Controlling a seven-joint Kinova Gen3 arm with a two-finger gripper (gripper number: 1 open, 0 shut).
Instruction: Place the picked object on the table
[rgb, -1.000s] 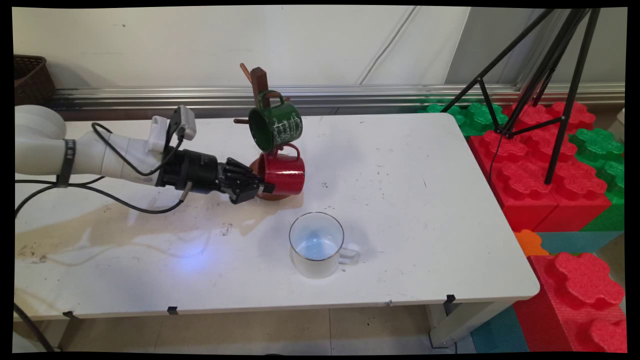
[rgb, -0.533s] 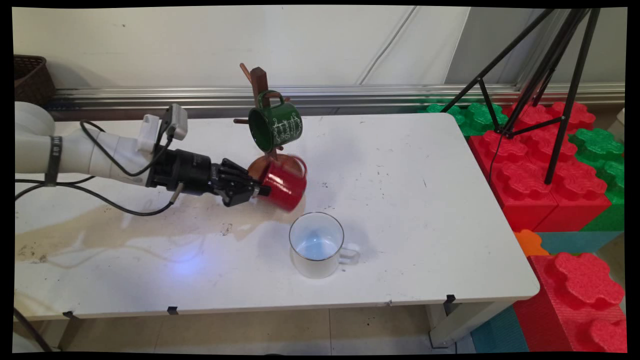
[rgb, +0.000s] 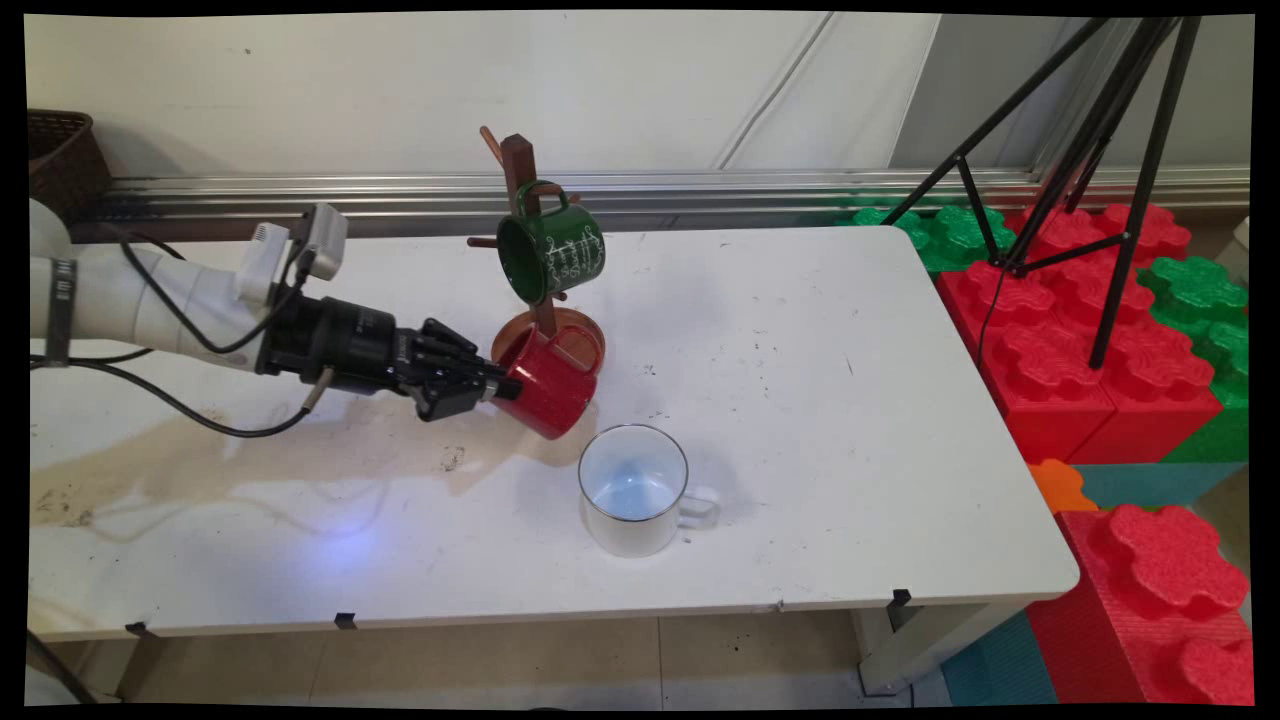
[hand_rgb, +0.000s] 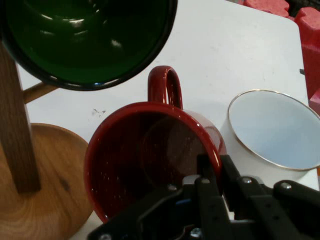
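Observation:
My gripper is shut on the rim of a red mug, one finger inside it and one outside. The mug is tilted, its mouth toward the hand, just in front of the round base of a wooden mug rack. A green mug hangs by its handle on the rack above. In the hand view the red mug fills the middle with its handle up. There my gripper pinches the mug's right rim, and the green mug is at the top left.
A white mug stands upright close to the red mug's near right; the hand view shows the same white mug right beside the gripped rim. The rack's post and base are at left. The arm's shadow spreads across the table's left.
The arm has drawn back to the left and nearer, taking the red mug with it. The mug came away from the rack, tilted, and moved left and nearer.

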